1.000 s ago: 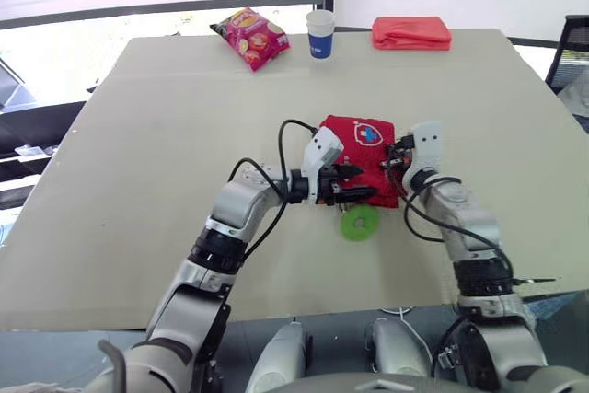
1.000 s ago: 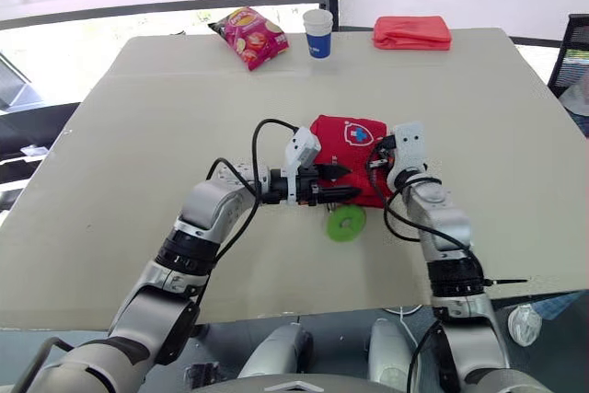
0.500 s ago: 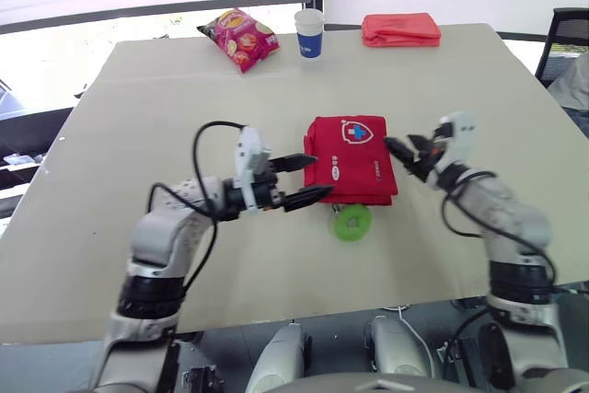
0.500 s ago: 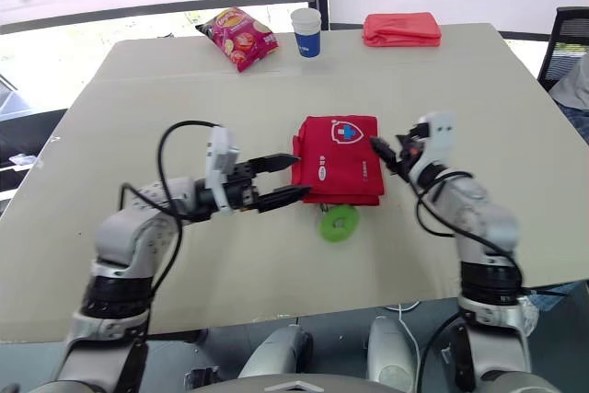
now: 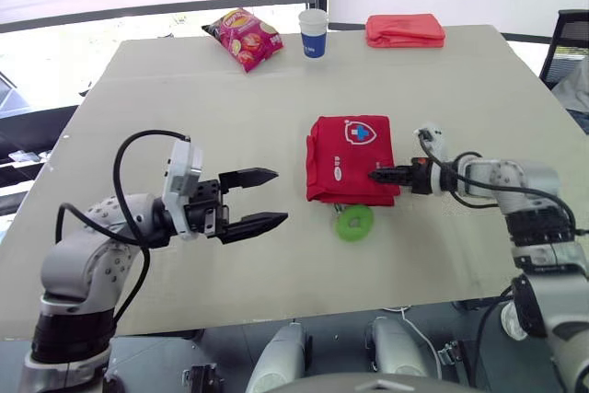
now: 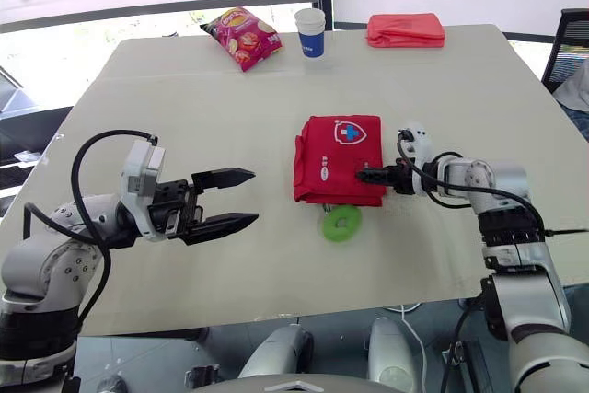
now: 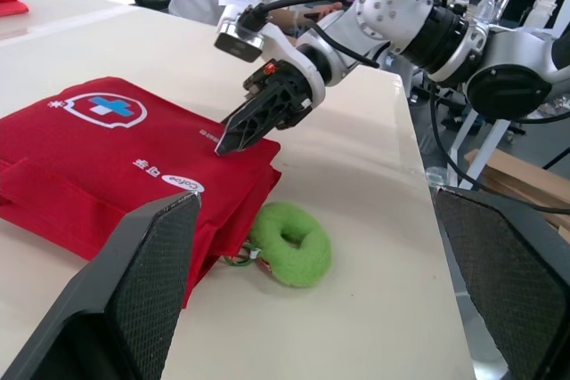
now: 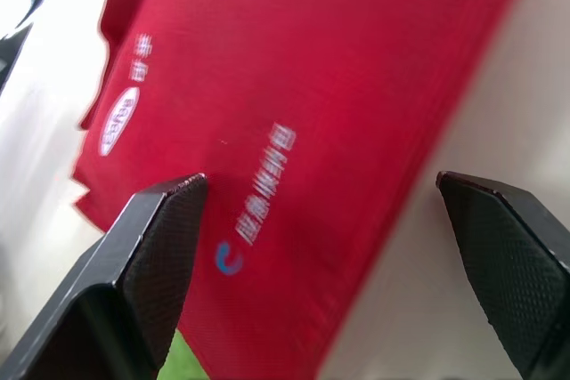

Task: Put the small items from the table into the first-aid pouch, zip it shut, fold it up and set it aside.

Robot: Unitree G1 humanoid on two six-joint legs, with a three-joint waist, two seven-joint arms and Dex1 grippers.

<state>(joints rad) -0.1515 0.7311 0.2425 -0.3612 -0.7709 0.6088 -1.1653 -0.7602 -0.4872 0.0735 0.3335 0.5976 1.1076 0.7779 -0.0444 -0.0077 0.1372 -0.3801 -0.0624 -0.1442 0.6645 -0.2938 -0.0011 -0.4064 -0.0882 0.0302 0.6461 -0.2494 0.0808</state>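
The right claw [image 5: 379, 173] is spread open and holds nothing, its tips at the 3 o'clock edge of the flat red fabric first-aid pouch with a white cross badge [image 5: 350, 158]. The pouch lies near the middle of the beige table [image 5: 184, 117]. A fuzzy green ring [image 5: 354, 222] touches its 6 o'clock edge. At 9 o'clock, well apart, the left claw [image 5: 262, 196] hangs wide open and empty. Towards 12 o'clock, along the far edge, are a pink snack bag [image 5: 244, 39], a blue-and-white paper cup [image 5: 314, 32] and a folded red cloth [image 5: 405, 30].

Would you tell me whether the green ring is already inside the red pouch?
No, the green ring lies out on the table, at the near edge of the red pouch.
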